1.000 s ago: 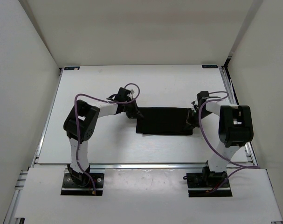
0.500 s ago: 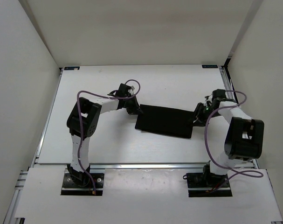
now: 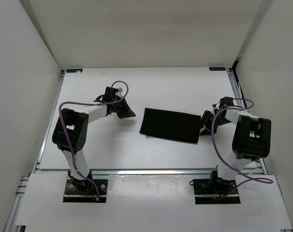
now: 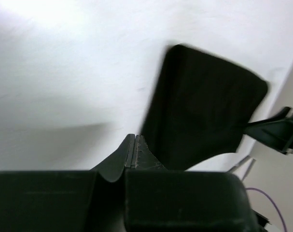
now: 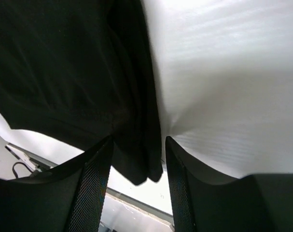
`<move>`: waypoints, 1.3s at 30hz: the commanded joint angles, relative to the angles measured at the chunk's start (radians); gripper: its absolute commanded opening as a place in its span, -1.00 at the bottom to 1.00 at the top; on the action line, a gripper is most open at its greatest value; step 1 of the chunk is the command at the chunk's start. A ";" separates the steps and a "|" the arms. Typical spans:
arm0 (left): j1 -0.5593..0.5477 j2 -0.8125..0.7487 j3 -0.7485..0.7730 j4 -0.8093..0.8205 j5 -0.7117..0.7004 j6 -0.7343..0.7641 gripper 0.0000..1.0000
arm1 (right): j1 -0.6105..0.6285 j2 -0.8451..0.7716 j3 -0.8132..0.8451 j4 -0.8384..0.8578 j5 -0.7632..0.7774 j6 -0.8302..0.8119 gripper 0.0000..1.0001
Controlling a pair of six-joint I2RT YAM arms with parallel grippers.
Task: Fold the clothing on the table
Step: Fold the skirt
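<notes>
White walls round a large flat white rectangular desk [image 3: 175, 87] w/ metal rails [image 3: 46, 135] at the sides. Approx mid-desk, a bit right of centre: small plain black soft fabric garment [image 3: 170, 125], lying flat as a neat oblong, slightly skewed, between the two arms. On the bare desk near its left edge but apart from it: left claw [image 3: 128, 113], shut tight, holding nothing. At its right edge: right claw [image 5: 138, 142], part open, doubled hem lying between the fingers [image 5: 95, 183], not pinched. Progress, as a judgement: prob. most of the folding done, given compact shape + layered edge in right wrist view. Left to do: maybe one more fold across, or just tidying + pulling arms clear; hard to say which. No containers anywhere in view, so nothing to report there.
</notes>
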 commanded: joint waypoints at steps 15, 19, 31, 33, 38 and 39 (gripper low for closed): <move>-0.059 0.133 -0.039 0.045 -0.041 0.033 -1.00 | -0.014 0.039 -0.057 0.159 -0.078 0.071 -1.00; -0.101 0.157 -0.010 0.013 -0.052 0.056 -1.00 | -0.008 0.009 -0.048 0.136 -0.065 0.063 -1.00; -0.200 0.139 -0.017 0.041 0.066 0.016 -1.00 | 0.039 -0.053 0.180 -0.033 0.015 0.040 -1.00; -0.207 0.145 -0.016 0.033 0.067 0.022 -1.00 | 0.099 -0.037 0.272 -0.065 0.003 0.030 -1.00; -0.200 0.139 -0.027 0.034 0.071 0.036 -1.00 | 0.334 0.051 0.432 -0.091 -0.025 0.047 -1.00; -0.198 0.136 -0.024 0.035 0.070 0.033 -1.00 | 0.355 0.067 0.468 -0.093 -0.035 0.057 -0.99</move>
